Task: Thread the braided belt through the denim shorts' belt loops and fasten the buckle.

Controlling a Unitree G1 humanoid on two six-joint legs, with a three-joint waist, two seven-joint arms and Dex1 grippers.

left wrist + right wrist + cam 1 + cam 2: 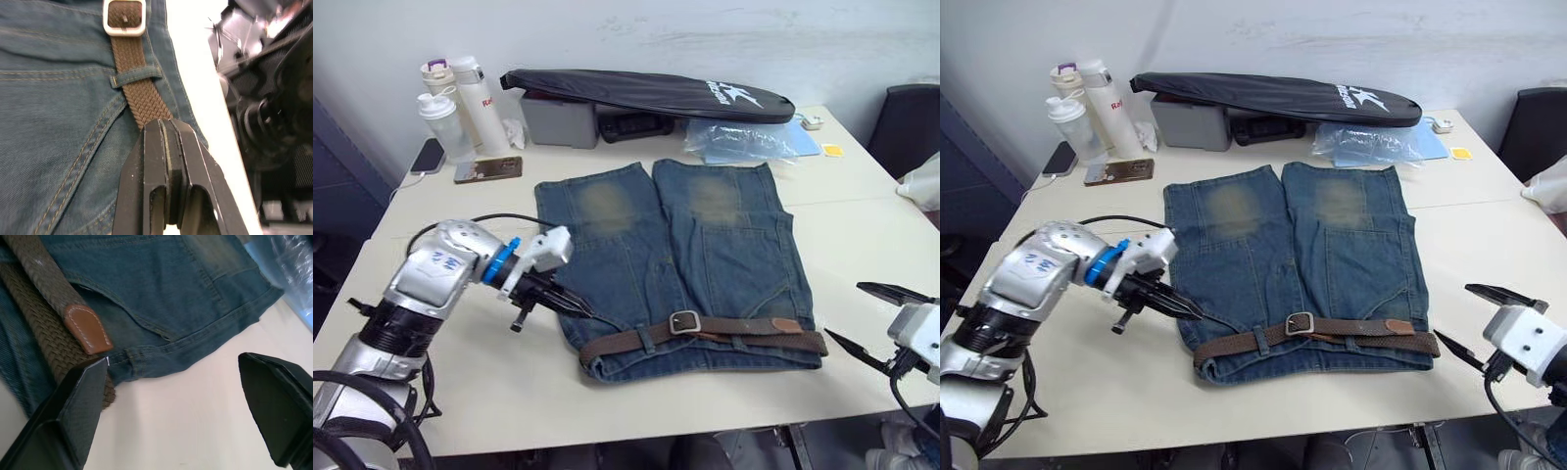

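The denim shorts (685, 245) lie flat on the white table, waistband toward me. The braided belt (744, 328) runs along the waistband through the belt loops (137, 77). Its silver buckle (684, 322) is closed near the middle, and the reddish-brown tip (88, 328) lies toward the right end. My left gripper (582, 313) is shut, its tips hovering above the belt's left stretch (142, 98) on the waistband's left corner. Off the right end of the waistband, my right gripper (871, 318) stands open over bare table, nothing between its fingers (73, 416).
A long black zipped bag (646, 93) lies across a grey box (558, 119) at the back. Bottles (460, 108) and phones (489, 168) stand back left, a plastic bag (744, 142) back right. A dark chair (906, 127) is beyond the right edge.
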